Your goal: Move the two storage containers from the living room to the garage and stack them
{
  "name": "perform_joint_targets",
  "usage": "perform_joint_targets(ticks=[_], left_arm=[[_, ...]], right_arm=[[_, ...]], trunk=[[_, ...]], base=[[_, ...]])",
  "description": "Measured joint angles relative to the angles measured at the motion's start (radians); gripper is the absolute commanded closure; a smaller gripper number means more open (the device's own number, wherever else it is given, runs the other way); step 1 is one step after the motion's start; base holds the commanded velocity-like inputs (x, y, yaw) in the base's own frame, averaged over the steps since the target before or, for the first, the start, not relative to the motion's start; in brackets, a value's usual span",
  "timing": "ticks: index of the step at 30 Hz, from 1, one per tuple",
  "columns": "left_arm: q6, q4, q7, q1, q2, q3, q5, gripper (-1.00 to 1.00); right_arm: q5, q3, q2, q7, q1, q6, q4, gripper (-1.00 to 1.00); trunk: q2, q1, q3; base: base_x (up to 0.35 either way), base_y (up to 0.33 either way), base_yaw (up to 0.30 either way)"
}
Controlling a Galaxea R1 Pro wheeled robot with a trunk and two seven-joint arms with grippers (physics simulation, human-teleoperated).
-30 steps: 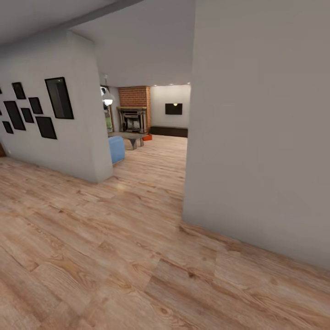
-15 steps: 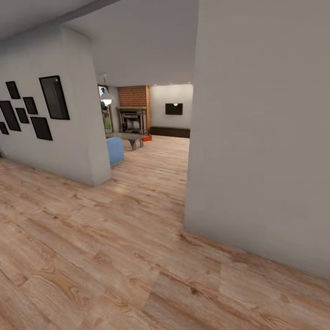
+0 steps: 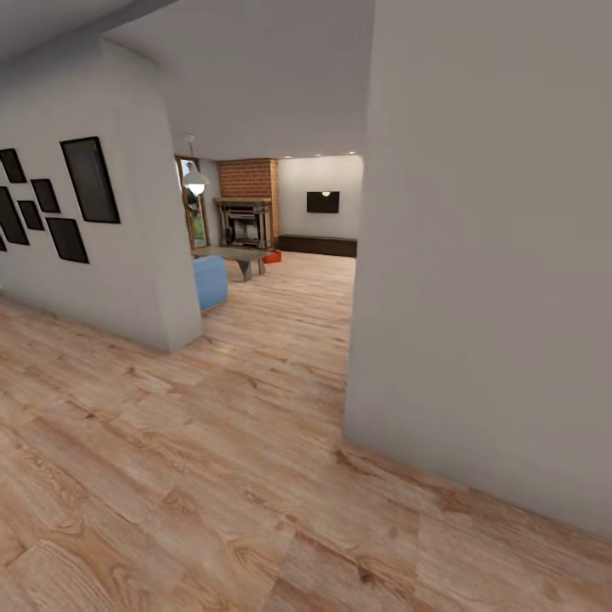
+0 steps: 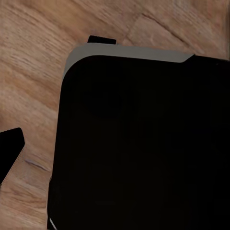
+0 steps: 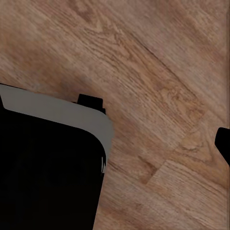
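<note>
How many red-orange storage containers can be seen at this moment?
1. A single red-orange container sits far off on the living room's wood floor, beside the low table before the brick fireplace. The second may be hidden behind furniture or walls.

Red-orange storage container (image 3: 272,255), red-brick chimney (image 3: 248,178)
</note>
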Motion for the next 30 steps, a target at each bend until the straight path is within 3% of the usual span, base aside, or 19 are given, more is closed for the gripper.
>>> perform_joint_targets(ticks=[14, 30], left_arm=[[0.001, 0.001, 0.0, 0.0, 0.0, -0.002, 0.001, -1.0], [0.003, 0.003, 0.0, 0.0, 0.0, -0.002, 0.001, -1.0]], right_arm=[[0.007, 0.001, 0.0, -0.007, 0.0, -0.006, -0.006, -1.0], [-0.003, -0.003, 0.0, -0.012, 0.0, -0.009, -0.004, -1.0]], trunk=[[0.0, 0.0, 0.0], [0.0, 0.0, 0.0]], base=[[0.324, 0.0, 0.011], [0.324, 0.0, 0.25]])
